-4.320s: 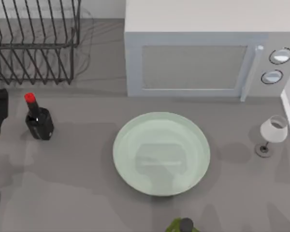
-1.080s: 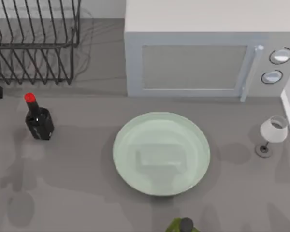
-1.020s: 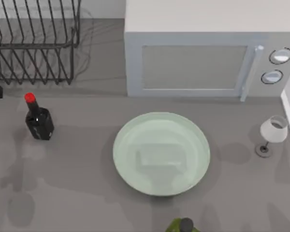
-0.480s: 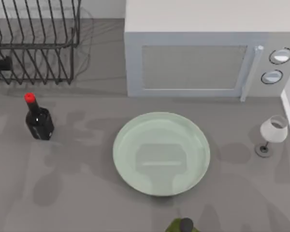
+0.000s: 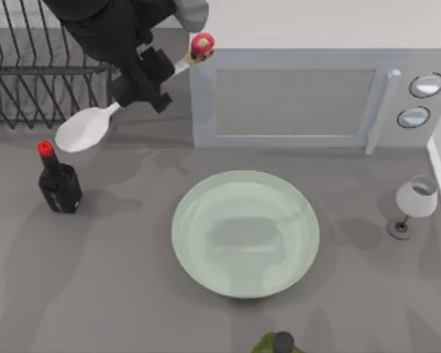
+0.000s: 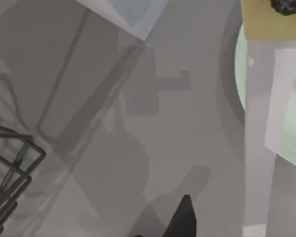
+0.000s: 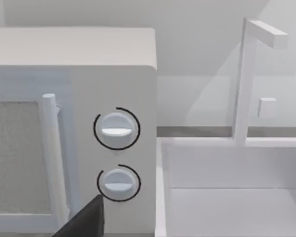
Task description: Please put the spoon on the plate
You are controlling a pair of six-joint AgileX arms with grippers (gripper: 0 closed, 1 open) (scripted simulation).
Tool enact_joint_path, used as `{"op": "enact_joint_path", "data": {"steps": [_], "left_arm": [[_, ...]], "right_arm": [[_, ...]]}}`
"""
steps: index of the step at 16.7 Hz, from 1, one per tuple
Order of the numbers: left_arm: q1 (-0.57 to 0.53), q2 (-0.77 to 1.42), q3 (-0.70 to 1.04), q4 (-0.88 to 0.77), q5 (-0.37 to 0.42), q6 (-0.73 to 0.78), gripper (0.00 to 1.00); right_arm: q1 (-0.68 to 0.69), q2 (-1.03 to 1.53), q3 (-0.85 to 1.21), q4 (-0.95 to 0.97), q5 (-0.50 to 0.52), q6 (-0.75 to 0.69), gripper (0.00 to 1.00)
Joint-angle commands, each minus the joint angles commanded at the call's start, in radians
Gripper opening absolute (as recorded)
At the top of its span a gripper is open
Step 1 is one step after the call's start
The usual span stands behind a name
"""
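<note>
Left gripper [image 5: 148, 73] newly arrived by microwave [image 5: 301, 88], fingers pinching spoon [image 5: 125, 99] mid-handle

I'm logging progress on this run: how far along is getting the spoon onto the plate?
Done: the left gripper has the spoon clamped by its handle and lifted, up by the dish rack and the microwave. In hand: carrying it. Left: bring it over the plate, which holds nothing yet, lower it and let go.

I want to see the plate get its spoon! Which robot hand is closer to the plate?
Left. The left gripper holds the spoon up-left of the plate; the right gripper faces the microwave.
</note>
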State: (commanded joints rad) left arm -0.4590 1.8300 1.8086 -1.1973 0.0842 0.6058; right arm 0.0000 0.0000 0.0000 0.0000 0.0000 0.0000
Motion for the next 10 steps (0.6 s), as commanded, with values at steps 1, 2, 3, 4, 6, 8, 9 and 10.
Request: {"op": "enact_joint_path", "data": {"steps": [1,2,3,4,6,8,9,10], "left_arm": [[-0.065,0.045,0.023,-0.005,-0.002,0.057,0.0],[-0.122,0.095,0.039,-0.007,-0.009,0.108,0.0],[-0.17,0.147,0.048,-0.007,-0.019,0.152,0.0],[-0.209,0.2,0.051,-0.006,-0.031,0.186,0.0],[-0.264,0.294,0.042,-0.005,-0.059,0.227,0.0],[-0.29,0.352,0.025,-0.005,-0.081,0.24,0.0],[-0.295,0.365,0.019,-0.006,-0.087,0.24,0.0],[-0.296,0.368,0.018,-0.006,-0.089,0.24,0.0]], "right_arm": [[0.0,0.0,0.0,0.0,0.0,0.0,1.0],[0.0,0.0,0.0,0.0,0.0,0.0,1.0],[0.0,0.0,0.0,0.0,0.0,0.0,1.0],[0.0,0.0,0.0,0.0,0.0,0.0,1.0],[0.0,0.0,0.0,0.0,0.0,0.0,1.0],[0.0,0.0,0.0,0.0,0.0,0.0,1.0],[0.0,0.0,0.0,0.0,0.0,0.0,1.0],[0.0,0.0,0.0,0.0,0.0,0.0,1.0]]}}
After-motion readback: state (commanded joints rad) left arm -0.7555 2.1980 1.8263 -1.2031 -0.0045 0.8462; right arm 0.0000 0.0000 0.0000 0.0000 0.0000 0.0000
